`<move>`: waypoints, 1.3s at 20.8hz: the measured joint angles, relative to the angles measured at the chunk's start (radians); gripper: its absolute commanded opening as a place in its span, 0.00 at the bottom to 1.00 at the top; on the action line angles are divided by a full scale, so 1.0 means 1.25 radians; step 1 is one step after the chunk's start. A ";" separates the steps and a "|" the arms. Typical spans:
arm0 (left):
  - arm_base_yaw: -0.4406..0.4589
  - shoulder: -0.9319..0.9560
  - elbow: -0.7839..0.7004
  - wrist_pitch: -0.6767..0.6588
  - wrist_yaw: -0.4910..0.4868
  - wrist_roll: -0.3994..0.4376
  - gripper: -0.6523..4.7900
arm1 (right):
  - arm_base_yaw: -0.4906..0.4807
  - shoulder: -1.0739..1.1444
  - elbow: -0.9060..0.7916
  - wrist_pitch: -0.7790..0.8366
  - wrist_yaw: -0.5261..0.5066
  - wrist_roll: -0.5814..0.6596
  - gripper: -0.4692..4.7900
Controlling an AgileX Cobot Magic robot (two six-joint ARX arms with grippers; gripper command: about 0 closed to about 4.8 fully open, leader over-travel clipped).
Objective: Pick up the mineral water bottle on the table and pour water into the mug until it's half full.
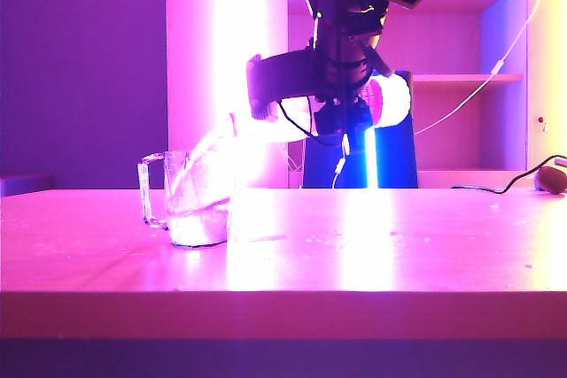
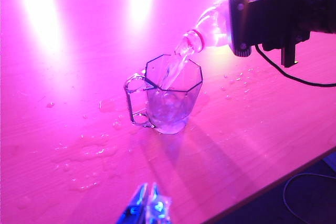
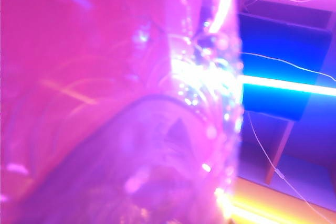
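- Exterior view: the right arm drops from the top of the frame, its wrist rolled over, and the right tool (image 1: 341, 104) is clamped around one bottle (image 1: 292, 121) held tipped close to level above the desk (image 1: 399, 245), with the neck pointing toward the left of this view.
- A thin stream of water (image 1: 202, 150) arcs from the bottle's mouth into the single glass mug (image 1: 190, 196), which stands upright on the desk with its handle toward the left of this view; a pale pool fills its lower part.
- A blue-lit stand and shelves (image 1: 461, 77) sit behind the desk; one cable (image 1: 496, 185) lies at the far right.
- Left wrist view: the left tool (image 2: 147, 205) hangs low over the desk's near edge, well apart from the mug (image 2: 170, 95); its fingertips sit together with nothing between them.
- The bottle's open neck (image 2: 195, 39) is just above the mug's rim, water (image 2: 173, 69) running in. The right tool's dark body (image 2: 268, 19) grips the bottle's middle. Splashes of spilled water (image 2: 84, 153) dot the desk (image 2: 63, 51) beside the mug.
- Right wrist view: the bottle (image 3: 157, 129) fills the frame as a blurred pink mass with bright droplets; the tool's fingers cannot be made out here.
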 measured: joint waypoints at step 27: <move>0.000 0.000 0.000 -0.001 0.000 0.000 0.11 | -0.093 -0.009 -0.198 0.168 -0.245 1.078 0.55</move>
